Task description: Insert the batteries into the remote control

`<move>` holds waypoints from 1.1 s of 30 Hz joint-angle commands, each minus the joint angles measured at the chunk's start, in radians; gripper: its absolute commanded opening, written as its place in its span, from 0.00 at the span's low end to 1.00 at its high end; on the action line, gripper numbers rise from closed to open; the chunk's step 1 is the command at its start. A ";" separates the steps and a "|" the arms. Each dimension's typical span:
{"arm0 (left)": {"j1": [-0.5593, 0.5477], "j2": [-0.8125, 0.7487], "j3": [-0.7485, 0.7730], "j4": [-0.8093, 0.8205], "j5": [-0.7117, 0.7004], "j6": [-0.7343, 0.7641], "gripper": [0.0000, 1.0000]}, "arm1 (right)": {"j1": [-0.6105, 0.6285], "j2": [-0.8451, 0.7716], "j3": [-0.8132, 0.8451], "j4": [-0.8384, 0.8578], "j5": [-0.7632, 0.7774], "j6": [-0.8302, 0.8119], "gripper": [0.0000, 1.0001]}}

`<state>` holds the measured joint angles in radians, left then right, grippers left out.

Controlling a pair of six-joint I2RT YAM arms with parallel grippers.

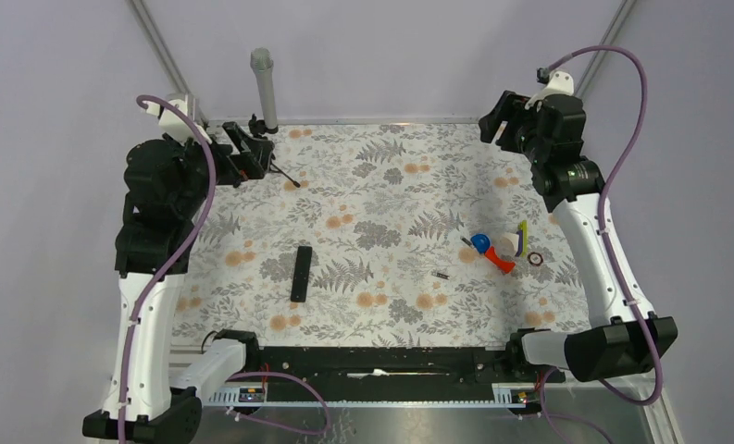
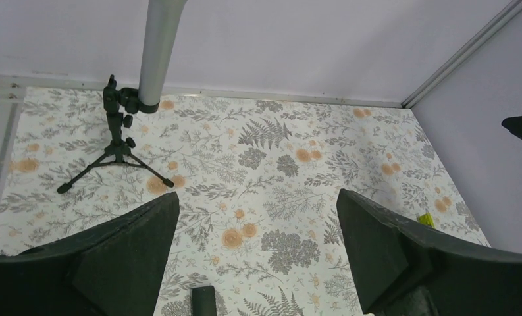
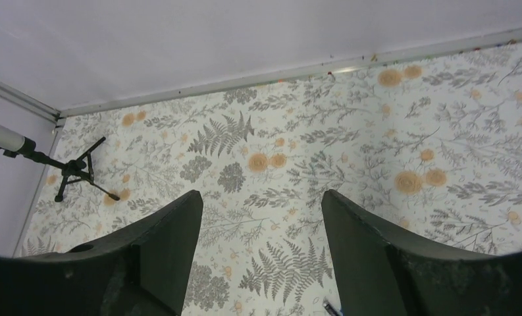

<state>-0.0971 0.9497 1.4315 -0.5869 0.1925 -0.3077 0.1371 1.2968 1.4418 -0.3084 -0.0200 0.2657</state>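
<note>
The remote control [image 1: 301, 274] is a slim black bar lying flat on the floral mat, left of centre. Only its far end shows at the bottom edge of the left wrist view [image 2: 203, 301]. One small dark battery [image 1: 442, 275] with a silvery end lies on the mat to the right of the remote. My left gripper [image 1: 249, 150] is raised at the far left corner, open and empty [image 2: 258, 197]. My right gripper [image 1: 498, 118] is raised at the far right corner, open and empty [image 3: 261, 195]. Both are far from the remote and the battery.
A small black tripod [image 1: 268, 159] holding a grey pole [image 1: 264, 85] stands at the far left, close to my left gripper; it also shows in the wrist views [image 2: 116, 141] [image 3: 72, 171]. Red, blue and yellow toy pieces [image 1: 498, 250] and a dark ring [image 1: 536, 260] lie at the right.
</note>
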 commanded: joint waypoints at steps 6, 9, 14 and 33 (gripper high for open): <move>0.003 0.028 -0.195 0.117 -0.057 -0.065 0.99 | 0.026 0.055 -0.068 0.017 -0.244 0.142 0.69; 0.003 0.125 -0.268 0.127 -0.017 -0.149 0.99 | 0.097 0.117 -0.063 -0.022 -0.270 0.151 0.68; 0.002 0.312 -0.378 0.116 0.078 -0.183 0.99 | 0.189 0.176 -0.096 -0.058 -0.261 0.162 0.68; -0.229 0.542 -0.617 0.054 -0.273 -0.336 0.79 | 0.227 0.172 -0.249 -0.047 -0.217 0.225 0.65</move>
<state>-0.2905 1.5009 0.8436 -0.5552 -0.0124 -0.6003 0.3599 1.4925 1.1942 -0.3695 -0.2481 0.4759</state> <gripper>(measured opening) 0.864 0.655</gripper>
